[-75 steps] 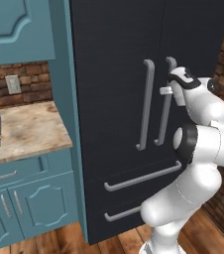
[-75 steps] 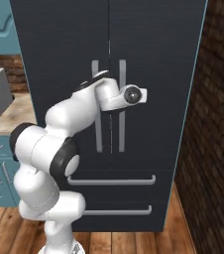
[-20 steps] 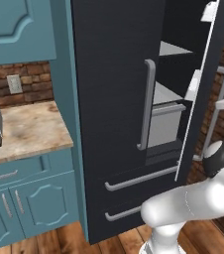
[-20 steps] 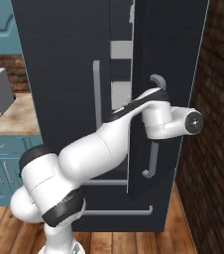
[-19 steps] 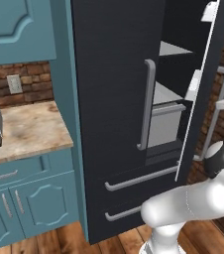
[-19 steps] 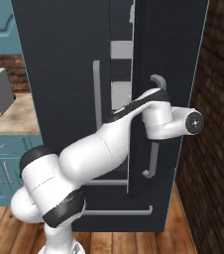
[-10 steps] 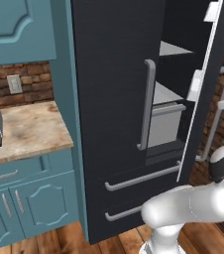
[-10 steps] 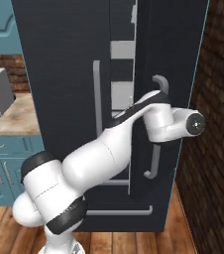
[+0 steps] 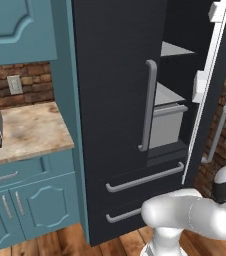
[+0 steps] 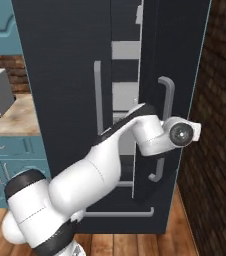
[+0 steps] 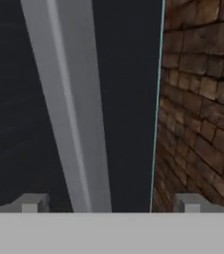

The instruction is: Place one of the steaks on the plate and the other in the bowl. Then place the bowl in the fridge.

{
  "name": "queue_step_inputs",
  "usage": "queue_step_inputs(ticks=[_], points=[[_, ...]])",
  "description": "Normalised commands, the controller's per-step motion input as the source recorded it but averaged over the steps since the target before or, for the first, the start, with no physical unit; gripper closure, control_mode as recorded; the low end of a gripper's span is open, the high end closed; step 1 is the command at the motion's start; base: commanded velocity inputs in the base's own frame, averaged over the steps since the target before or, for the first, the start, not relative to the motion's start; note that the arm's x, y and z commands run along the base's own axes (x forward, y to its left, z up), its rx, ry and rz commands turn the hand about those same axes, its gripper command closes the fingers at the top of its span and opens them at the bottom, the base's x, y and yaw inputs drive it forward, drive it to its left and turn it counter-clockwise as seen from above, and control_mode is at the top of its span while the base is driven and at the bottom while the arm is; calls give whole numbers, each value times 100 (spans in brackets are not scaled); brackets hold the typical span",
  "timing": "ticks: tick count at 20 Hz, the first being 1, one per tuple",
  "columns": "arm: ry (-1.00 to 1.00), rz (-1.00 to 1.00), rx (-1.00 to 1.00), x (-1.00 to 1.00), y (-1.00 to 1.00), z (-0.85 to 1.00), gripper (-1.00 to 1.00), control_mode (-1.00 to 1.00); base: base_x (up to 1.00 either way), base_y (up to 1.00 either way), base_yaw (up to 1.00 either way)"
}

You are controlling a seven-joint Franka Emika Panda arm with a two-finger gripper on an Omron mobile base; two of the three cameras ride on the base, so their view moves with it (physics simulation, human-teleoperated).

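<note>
Since a second ago the claw (image 11: pixel 109 203) has let go of the grey bar handle (image 11: pixel 69 109) on the fridge (image 9: pixel 115 100) and its fingers (image 11: pixel 32 202) now stand wide apart, the bar running between them untouched; the right-hand door (image 10: pixel 172 75) hangs partly swung out, showing shelves (image 9: pixel 177 50) and a grey drawer (image 9: pixel 167 122) inside; brick wall (image 11: pixel 203 99) lies just beside it.
</note>
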Motion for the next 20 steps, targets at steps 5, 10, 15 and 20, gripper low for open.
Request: queue_step_inputs(ticks=[5,10,15,20], points=[[0,-9,0,-96,2,9,-100,-100,0,0,0],[0,0,-7,-96,43,22,-100,-100,0,0,0],[3,-8,-12,-83,84,2,-100,-100,0,0,0],[3,-29,-13,-74,88,0,-100,-100,0,0,0]])
